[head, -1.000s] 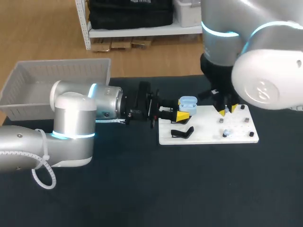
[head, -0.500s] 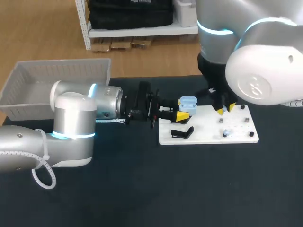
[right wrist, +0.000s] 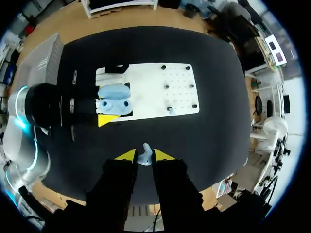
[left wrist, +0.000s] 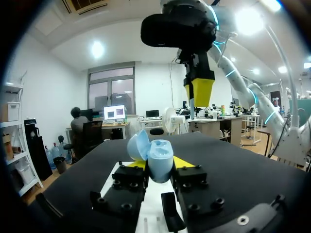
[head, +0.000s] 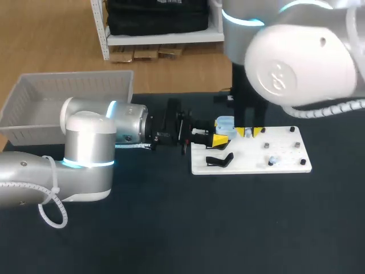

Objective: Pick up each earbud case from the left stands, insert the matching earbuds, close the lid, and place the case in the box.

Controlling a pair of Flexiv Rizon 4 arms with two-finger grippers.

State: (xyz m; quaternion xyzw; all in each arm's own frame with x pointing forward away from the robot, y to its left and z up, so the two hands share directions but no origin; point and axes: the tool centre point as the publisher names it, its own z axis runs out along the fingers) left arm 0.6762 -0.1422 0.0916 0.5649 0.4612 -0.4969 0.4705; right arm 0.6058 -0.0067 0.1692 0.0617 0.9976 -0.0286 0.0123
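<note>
Case: small pale-blue plastic earbud case, lid hinged up and open, two sockets showing from above, at the left end of the white pegged board
Left gripper: yellow tips clamped on the case from both sides
Right gripper: fingers nearly together, pinching a tiny pale-blue earbud, hanging just beside the open case in the head view
Board: black stand near its left edge
Surface: dark table, grey plastic box at the far left corner

Probably a robotics lab: robot arms, black worktable, white fixture board.
</note>
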